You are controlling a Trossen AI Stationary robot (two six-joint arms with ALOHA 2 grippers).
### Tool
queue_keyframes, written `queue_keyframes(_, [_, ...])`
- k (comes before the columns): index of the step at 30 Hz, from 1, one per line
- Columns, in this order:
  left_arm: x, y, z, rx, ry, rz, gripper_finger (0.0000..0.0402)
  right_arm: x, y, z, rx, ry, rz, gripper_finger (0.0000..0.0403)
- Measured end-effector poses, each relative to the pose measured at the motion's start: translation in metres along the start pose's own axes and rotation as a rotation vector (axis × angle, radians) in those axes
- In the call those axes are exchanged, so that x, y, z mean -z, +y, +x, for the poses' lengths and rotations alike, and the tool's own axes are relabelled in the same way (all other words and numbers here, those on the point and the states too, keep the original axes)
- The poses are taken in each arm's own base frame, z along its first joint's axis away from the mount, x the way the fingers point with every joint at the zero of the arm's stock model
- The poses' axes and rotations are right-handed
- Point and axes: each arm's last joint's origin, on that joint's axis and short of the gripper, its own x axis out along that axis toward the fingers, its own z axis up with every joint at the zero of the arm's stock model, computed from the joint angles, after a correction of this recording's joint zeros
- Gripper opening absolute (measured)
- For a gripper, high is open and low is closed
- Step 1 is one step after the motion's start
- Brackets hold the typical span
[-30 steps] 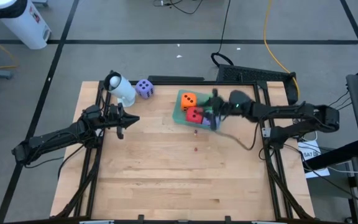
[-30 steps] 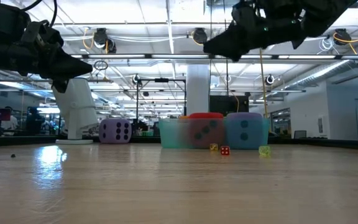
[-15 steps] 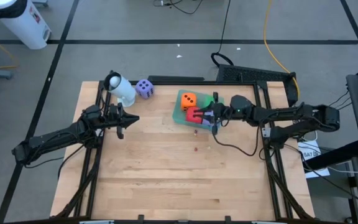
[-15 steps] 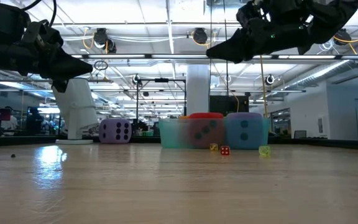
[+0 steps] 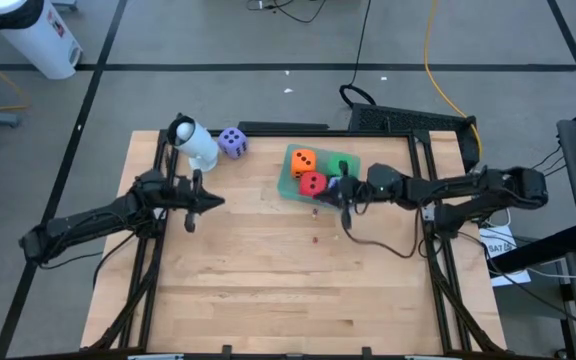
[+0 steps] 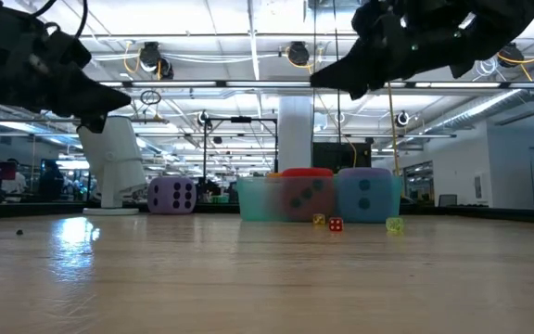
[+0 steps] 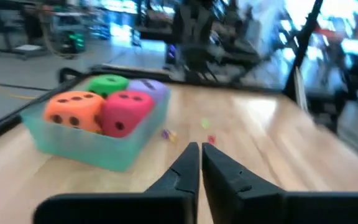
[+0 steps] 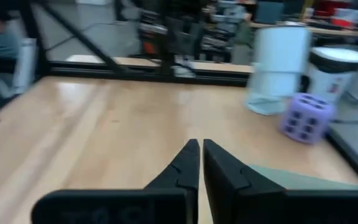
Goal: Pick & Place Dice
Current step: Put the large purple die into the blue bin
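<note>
Fingers of the right gripper point(image 5: 346, 208) were pressed together on nothing, above the middle of the near edge of the teal bin point(image 5: 290, 188). That bin held the orange die point(image 5: 303, 160), red die point(image 5: 312, 183), green die point(image 5: 342, 166) and one purple die point(image 6: 367, 193). The other purple die point(image 5: 232, 143) sat far left beside a white cylinder point(image 5: 196, 144). The left gripper point(image 5: 190, 215) hung closed and empty.

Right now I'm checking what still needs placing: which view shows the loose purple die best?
The low view: the purple die faces it, pips clear, beside the white cup. The high view shows it small, the right wrist view blurred; the left wrist view misses it.
</note>
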Motion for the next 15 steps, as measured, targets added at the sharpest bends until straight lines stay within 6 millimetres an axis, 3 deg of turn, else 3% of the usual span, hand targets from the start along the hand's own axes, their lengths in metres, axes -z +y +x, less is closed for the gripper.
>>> queue_keyframes(2, [0.003, -0.002, 0.001, 0.020, 0.029, 0.047, 0.0006, -0.001, 0.011, 0.001, -0.040, -0.003, -0.020, 0.0014])
queue_keyframes(6, [0.006, -0.005, 0.003, -0.007, 0.053, 0.113, 0.0017, -0.002, 0.026, 0.003, -0.063, -0.008, -0.049, 0.0004])
queue_keyframes(15, [0.006, -0.015, 0.007, 0.017, 0.055, 0.184, 0.0020, -0.005, 0.035, 0.003, -0.061, -0.021, -0.008, 0.0005])
